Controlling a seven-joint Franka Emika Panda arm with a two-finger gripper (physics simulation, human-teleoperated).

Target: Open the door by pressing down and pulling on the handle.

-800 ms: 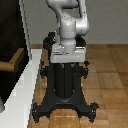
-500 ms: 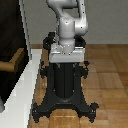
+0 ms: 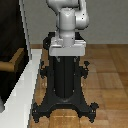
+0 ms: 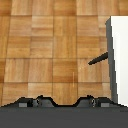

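Observation:
The door point(image 3: 10, 30) is a very dark panel at the exterior view's left, hung in a white frame point(image 3: 27, 85). Its brass handle point(image 3: 12, 62) sticks out at mid height as a short lever. My arm rises above the black pedestal, its white hand block point(image 3: 67, 47) well to the right of the handle and apart from it. In the wrist view my gripper point(image 4: 65, 102) is open over the wooden floor, its fingertips point(image 4: 37, 102) set wide apart with nothing between them. A thin dark sliver point(image 4: 98, 59) juts from the white frame point(image 4: 120, 55); I cannot tell whether it is door edge or handle.
The black robot pedestal point(image 3: 62, 90) with spread feet stands on the wooden parquet floor point(image 3: 107, 75). A grey wall runs behind it. The white frame's base stretches along the floor toward the exterior view's lower left.

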